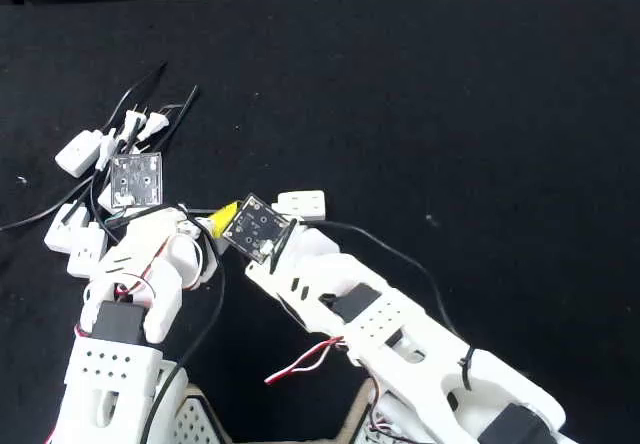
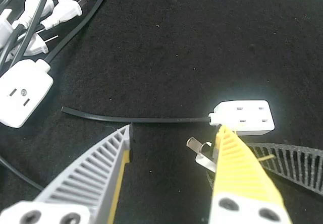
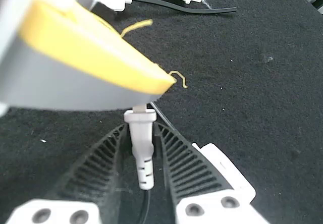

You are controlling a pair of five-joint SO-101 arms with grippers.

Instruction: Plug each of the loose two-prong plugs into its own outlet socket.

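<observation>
My right gripper [image 3: 141, 127] is shut on a white two-prong plug [image 3: 142, 156], its black cord trailing back between the black ribbed fingers. The plug's metal prongs [image 2: 195, 147] poke out beside the yellow fingertip [image 2: 224, 135] of my left gripper [image 2: 174, 130], which stands open just in front of it. A white outlet socket block [image 2: 245, 117] lies on the black cloth right beyond both grippers, next to the right gripper's finger [image 3: 222, 169]. In the high view the two grippers meet near the table's middle left [image 1: 225, 226], with the socket block [image 1: 300, 204] just behind them.
A tangle of loose white plugs [image 1: 145, 122], socket blocks [image 1: 78, 152] and black cords lies at the far left, the plugs [image 2: 55, 9] and one socket [image 2: 20, 93] close by the left arm. A black cord [image 2: 136, 119] runs to the near socket block.
</observation>
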